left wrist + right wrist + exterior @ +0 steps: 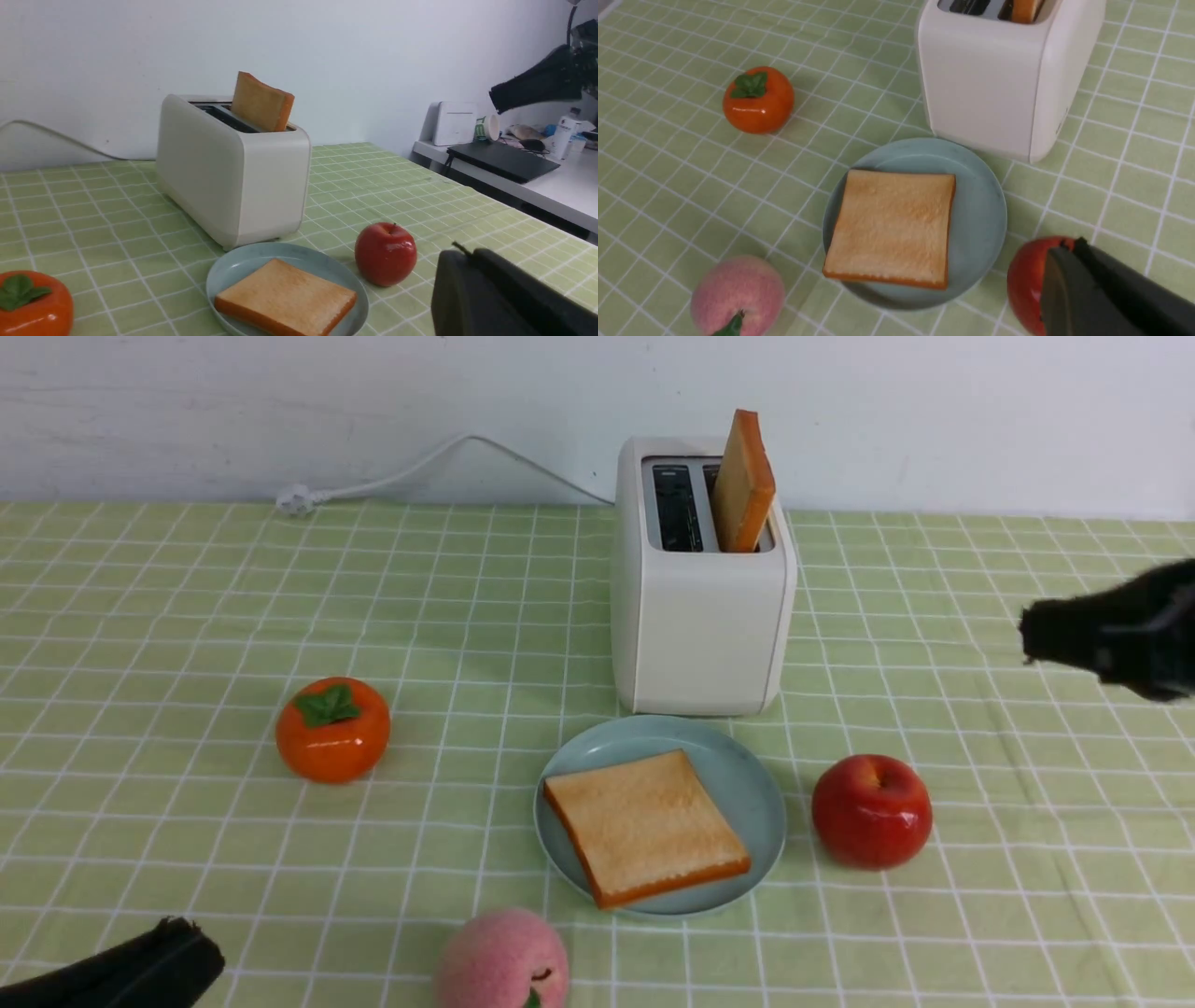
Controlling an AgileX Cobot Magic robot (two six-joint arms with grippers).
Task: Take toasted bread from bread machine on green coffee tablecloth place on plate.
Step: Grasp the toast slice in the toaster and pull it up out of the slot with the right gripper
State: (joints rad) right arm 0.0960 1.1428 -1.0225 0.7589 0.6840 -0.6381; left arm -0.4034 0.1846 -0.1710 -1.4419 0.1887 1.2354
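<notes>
Hanging clenched on nothing at opposite edges of the yellow-green gridded tablecloth (140,616), left gripper (201,947) and right gripper (1029,635) sit well apart from the white boxy toaster (700,625) and the round pale blue plate (752,784).

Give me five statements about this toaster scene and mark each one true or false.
1. A flat toast slice lies on the pale blue plate. True.
2. Both slots of the white toaster hold toast. False: only one holds a standing toast slice; the other slot is empty.
3. The red apple sits on the plate. False: it stands on the green checked tablecloth, beside the plate.
4. The persimmon stands on the tablecloth, apart from the plate. True.
5. The left claw grips toast. False: it is shut and empty.
</notes>
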